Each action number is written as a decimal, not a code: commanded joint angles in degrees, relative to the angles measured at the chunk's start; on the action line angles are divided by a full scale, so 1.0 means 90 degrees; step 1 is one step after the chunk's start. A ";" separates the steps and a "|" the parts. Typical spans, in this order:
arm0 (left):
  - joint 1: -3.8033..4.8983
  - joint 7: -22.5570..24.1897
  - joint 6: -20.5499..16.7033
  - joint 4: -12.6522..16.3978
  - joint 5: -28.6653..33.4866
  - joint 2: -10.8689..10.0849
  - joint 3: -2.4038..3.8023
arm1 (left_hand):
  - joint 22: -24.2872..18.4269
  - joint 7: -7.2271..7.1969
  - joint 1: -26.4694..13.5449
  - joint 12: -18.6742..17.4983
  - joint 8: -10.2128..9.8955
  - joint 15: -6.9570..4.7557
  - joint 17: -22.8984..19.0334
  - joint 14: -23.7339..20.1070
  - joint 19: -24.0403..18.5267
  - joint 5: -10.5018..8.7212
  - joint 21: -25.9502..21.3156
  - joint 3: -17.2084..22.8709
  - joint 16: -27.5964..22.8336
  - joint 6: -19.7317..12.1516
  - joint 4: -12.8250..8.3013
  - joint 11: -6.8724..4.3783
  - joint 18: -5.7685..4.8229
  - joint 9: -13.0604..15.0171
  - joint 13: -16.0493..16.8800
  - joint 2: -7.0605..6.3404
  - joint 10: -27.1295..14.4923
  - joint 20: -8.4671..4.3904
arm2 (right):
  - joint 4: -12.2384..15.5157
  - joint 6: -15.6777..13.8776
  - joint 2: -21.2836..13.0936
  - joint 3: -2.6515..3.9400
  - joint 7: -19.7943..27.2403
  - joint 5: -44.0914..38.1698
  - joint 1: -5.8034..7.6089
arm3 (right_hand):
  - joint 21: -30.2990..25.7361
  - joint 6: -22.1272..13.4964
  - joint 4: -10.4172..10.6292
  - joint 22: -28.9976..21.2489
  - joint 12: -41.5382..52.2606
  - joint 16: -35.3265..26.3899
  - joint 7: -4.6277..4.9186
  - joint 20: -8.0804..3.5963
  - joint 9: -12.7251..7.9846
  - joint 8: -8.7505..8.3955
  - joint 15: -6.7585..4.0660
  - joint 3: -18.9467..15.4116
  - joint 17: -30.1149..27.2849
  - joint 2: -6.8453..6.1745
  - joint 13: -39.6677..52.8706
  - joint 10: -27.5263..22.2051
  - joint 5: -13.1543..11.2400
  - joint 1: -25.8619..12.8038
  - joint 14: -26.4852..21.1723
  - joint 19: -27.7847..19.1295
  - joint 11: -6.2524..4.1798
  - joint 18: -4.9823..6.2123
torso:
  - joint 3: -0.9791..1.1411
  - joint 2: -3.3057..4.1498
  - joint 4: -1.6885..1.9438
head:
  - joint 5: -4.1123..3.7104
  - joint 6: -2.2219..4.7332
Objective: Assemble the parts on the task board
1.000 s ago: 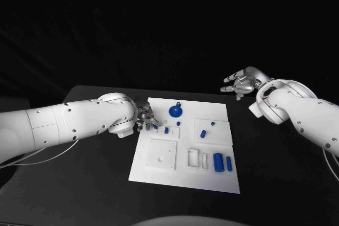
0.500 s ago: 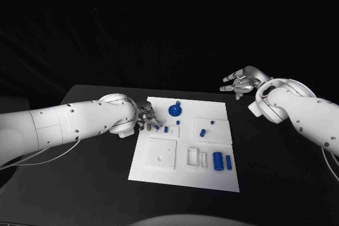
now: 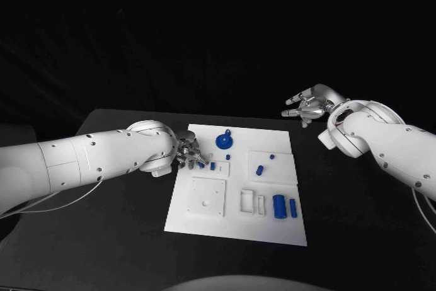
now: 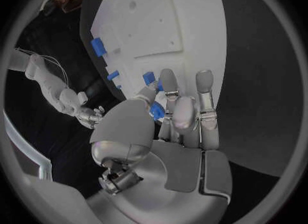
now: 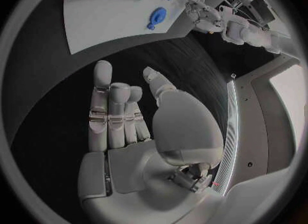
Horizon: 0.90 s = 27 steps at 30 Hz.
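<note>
We see the white task board (image 3: 238, 196) mid-table, blue parts standing in it. At its left edge, the left hand (image 3: 188, 151) pinches a small blue part (image 4: 157, 111) between thumb and fingers. The right hand (image 3: 309, 104) hovers beyond the board's far right corner, fingers apart, holding nothing.

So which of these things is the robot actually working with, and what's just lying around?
Part of the job:
- white board
- blue round piece with a knob
- two blue cylinders
- small blue piece pinched in the left hand

Not in use:
- right hand, open, held off the board
- black table
- nothing else seems to be lying about
</note>
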 commanded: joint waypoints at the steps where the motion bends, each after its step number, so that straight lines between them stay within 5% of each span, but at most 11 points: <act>1: -0.0003 0.0184 0.0201 -0.0018 -0.0164 0.0015 0.0003 | 0.0113 -0.0083 0.0236 -0.0003 0.0041 0.0006 -0.0005 0.0037 0.0006 0.0000 0.0030 0.0145 0.0008 0.0033 -0.0125 -0.0037 0.0090 -0.0011 0.0001 0.0147 0.0255 0.0044 | 0.0010 0.0085 -0.0002 0.0003 0.0013 -0.0018 -0.0006 | 0.0011 0.0046 -0.0001 0.0003 0.0038 0.0036 0.0022 0.0033 0.0001 0.0019 -0.0005 0.0011 0.0010 0.0016 0.0008 -0.0015 0.0011 -0.0046 0.0002 0.0212 -0.0032 0.0094 | -0.0002 0.0000 0.0001 | 0.0006 -0.0006; 27: -0.0011 0.0321 0.0321 -0.0090 -0.0226 0.0041 0.0003 | 0.0112 -0.0083 0.0274 -0.0014 0.0035 0.0008 -0.0016 0.0031 -0.0004 -0.0007 0.0024 0.0122 0.0002 0.0044 -0.0059 -0.0034 0.0086 -0.0025 0.0005 0.0127 0.0252 0.0045 | 0.0007 0.0111 -0.0002 0.0003 0.0000 -0.0018 -0.0013 | 0.0014 0.0045 0.0003 0.0002 0.0037 0.0035 0.0020 0.0032 0.0000 0.0017 -0.0006 0.0002 0.0009 0.0016 0.0007 -0.0013 0.0016 -0.0053 0.0005 0.0214 -0.0034 0.0094 | -0.0004 0.0002 0.0002 | 0.0037 -0.0064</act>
